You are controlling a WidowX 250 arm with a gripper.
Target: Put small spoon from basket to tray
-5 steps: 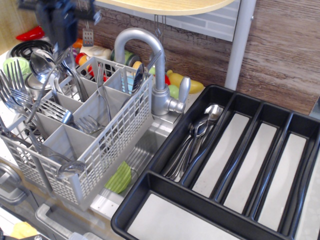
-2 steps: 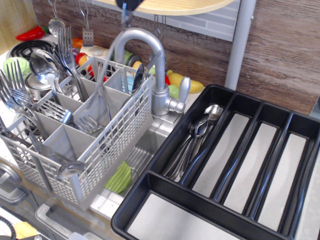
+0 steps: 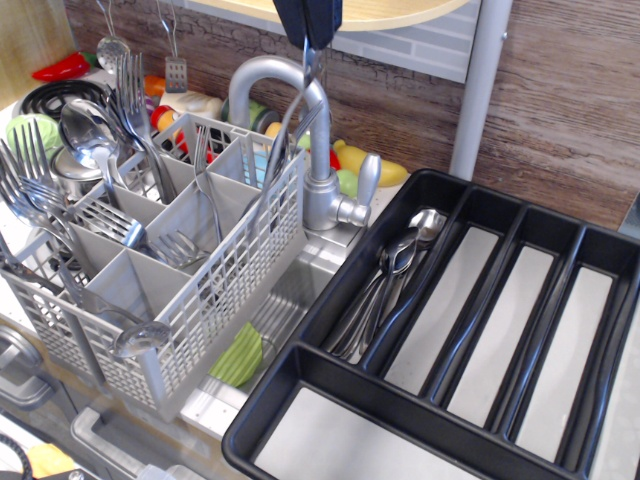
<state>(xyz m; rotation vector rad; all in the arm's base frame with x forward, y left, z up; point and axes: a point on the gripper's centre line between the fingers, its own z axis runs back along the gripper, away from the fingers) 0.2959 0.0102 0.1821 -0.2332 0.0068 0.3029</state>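
One basket point(image 3: 215, 290) stands at the left, light grey plastic with gridded walls and several square compartments. I count at least three forks point(image 3: 30, 190) rising from its left side, and two large round-bowled spoons point(image 3: 85, 130) behind them; more cutlery lies lower in the compartments, but I cannot count it exactly. No writing or brand can be read on anything.

One small spoon point(image 3: 285, 130) hangs from my pincer point(image 3: 310, 40) at the top middle of the picture. It is slender and shiny steel with a thin, slightly curved handle. Its upper end is pinched between my dark blue fingers point(image 3: 322, 15), and its lower end reaches down to the middle of the basket's right wall, just in front of the grey faucet point(image 3: 310, 140). If the bowl is out of the compartment, I cannot tell.

One tray point(image 3: 400, 440) lies at the right, black plastic with long parallel slots and pale grey bottoms. I count four long slots and one wide slot across the near end. The leftmost long slot holds a bunch of small spoons point(image 3: 395, 270), about four; the other slots show only their grey bottoms.
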